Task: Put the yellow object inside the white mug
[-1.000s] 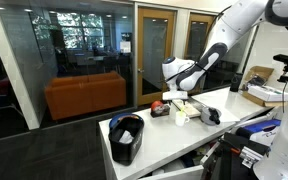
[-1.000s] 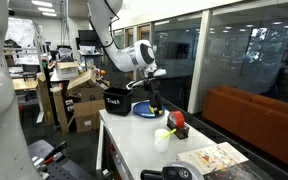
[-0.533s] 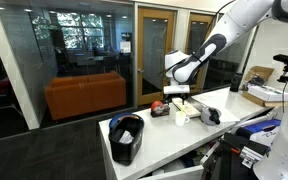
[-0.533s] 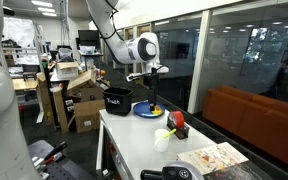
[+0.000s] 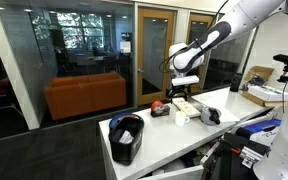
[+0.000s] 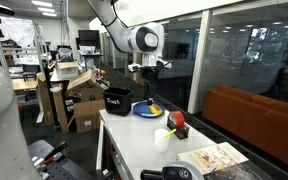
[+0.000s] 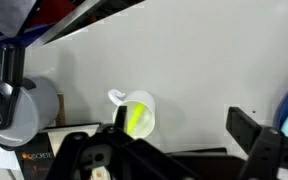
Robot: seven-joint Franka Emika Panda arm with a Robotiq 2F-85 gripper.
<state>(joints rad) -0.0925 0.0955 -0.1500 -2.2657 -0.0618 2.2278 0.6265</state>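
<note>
The yellow piece lies inside the mug, which stands upright on the table; the task looks done. The hand hangs high above, fingers spread and empty; that height probably serves to clear the rim.

the gripper hangs well above the white mug on the table.
</note>
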